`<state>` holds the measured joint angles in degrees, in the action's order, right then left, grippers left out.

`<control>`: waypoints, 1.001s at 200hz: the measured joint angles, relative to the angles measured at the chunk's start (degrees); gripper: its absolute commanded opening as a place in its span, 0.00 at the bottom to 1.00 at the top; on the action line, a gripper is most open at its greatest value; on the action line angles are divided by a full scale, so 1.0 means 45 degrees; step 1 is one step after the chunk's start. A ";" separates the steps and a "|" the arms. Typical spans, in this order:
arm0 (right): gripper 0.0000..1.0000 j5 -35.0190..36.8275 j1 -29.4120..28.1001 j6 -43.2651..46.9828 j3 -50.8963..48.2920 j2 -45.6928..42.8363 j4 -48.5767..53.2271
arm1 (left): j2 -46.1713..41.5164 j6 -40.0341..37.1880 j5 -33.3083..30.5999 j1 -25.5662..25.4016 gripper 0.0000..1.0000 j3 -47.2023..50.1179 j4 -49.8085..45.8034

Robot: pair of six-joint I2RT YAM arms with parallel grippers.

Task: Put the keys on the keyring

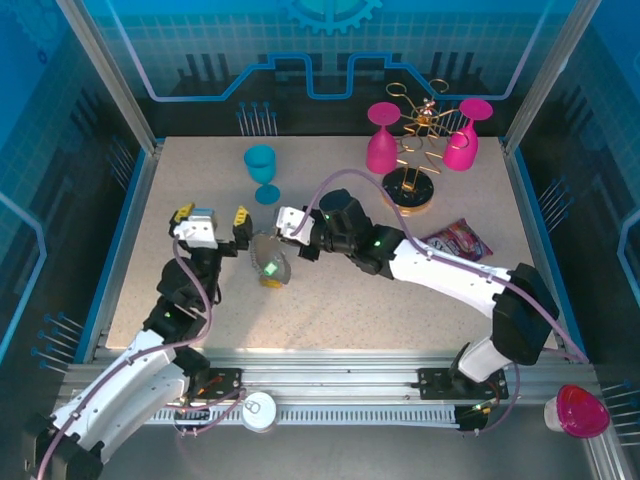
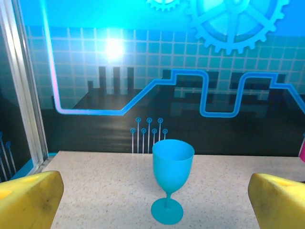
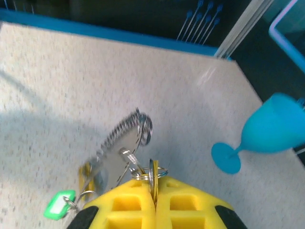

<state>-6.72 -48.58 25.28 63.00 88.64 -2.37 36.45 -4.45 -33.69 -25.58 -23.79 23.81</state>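
Keys (image 3: 59,207), tiny metal ones with green and yellow plastic heads, cluster at my right gripper (image 3: 153,188), whose yellow fingers are pressed together on what looks like one key held edge-on. From there the large dark grey, coil-rimmed metal keyring (image 3: 121,138) slants away leftward, toward my left gripper (image 1: 213,213), spread wide just beside it. Print on the red snack packet (image 1: 460,241) is too small to read.

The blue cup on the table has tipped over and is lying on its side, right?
Not quite. The blue cup is on the table, but it has not tipped over: it stands upright on its round foot. The left wrist view shows this plainly.
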 measured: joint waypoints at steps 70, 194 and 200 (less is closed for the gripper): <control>0.00 0.1987 0.1501 0.1603 -0.2963 -0.0602 0.2861 | 0.1452 0.0491 -0.0209 0.0078 0.99 0.0185 -0.0554; 0.42 0.7495 0.2773 0.2331 -0.3614 -0.0520 0.6067 | 0.3410 -0.0811 -0.0903 0.0223 0.99 0.0991 0.0457; 0.42 0.7558 0.2948 0.2249 -0.3619 -0.0568 0.6071 | 0.3541 -0.0865 -0.0903 0.0233 0.99 0.0996 0.0500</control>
<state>27.29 -35.31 35.40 46.72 86.08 24.95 52.38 -8.34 -37.76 -24.53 -19.31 26.06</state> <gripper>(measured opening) 0.414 0.992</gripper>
